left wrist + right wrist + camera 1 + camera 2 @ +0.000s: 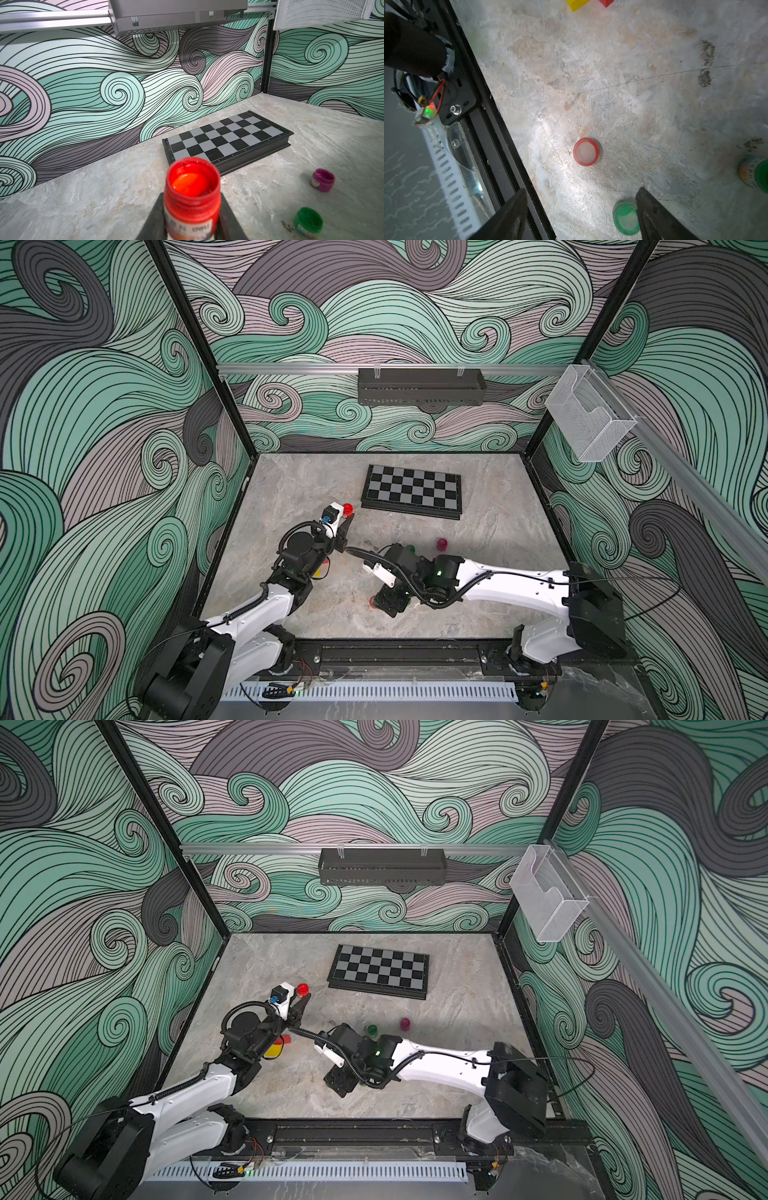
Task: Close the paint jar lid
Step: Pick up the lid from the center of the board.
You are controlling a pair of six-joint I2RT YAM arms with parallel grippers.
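My left gripper (191, 196) is shut on the red paint jar (192, 193), one black finger on each side of its labelled body. The jar stands upright with its mouth uncovered and red paint showing inside; in both top views it is left of centre (348, 509) (302, 989). The red lid (586, 152) lies on the table with its pale inside facing up. My right gripper (583, 189) hangs open just above the table near the front rail, with the red lid a short way beyond its fingertips and nothing between them.
A green lid (626, 217) lies below one right finger. An uncapped green jar (308, 222) and purple jar (323, 179) stand mid-table. A folded chessboard (411, 491) lies at the back. Yellow (274, 1050) and red (286, 1039) blocks sit under the left arm.
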